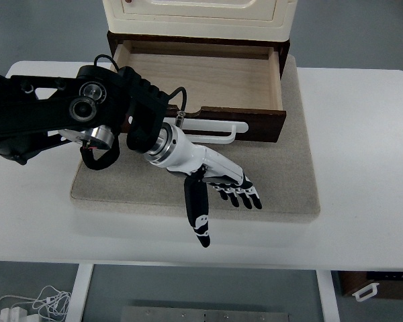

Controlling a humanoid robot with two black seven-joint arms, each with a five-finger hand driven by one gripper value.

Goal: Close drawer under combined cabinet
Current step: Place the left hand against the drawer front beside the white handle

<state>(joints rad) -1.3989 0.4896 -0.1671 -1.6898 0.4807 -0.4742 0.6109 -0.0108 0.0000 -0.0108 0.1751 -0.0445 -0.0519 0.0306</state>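
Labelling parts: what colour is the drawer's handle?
White, on the drawer's dark front; handle, top view.

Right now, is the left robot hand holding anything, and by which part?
Nothing is held. The left robot hand hangs with fingers spread over the mat, in front of the open drawer and clear of its white handle.

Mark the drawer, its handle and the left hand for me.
drawer (208,77): top view, bare inside floor.
handle (221,127): top view, white bar.
left hand (218,176): top view, back of the palm.
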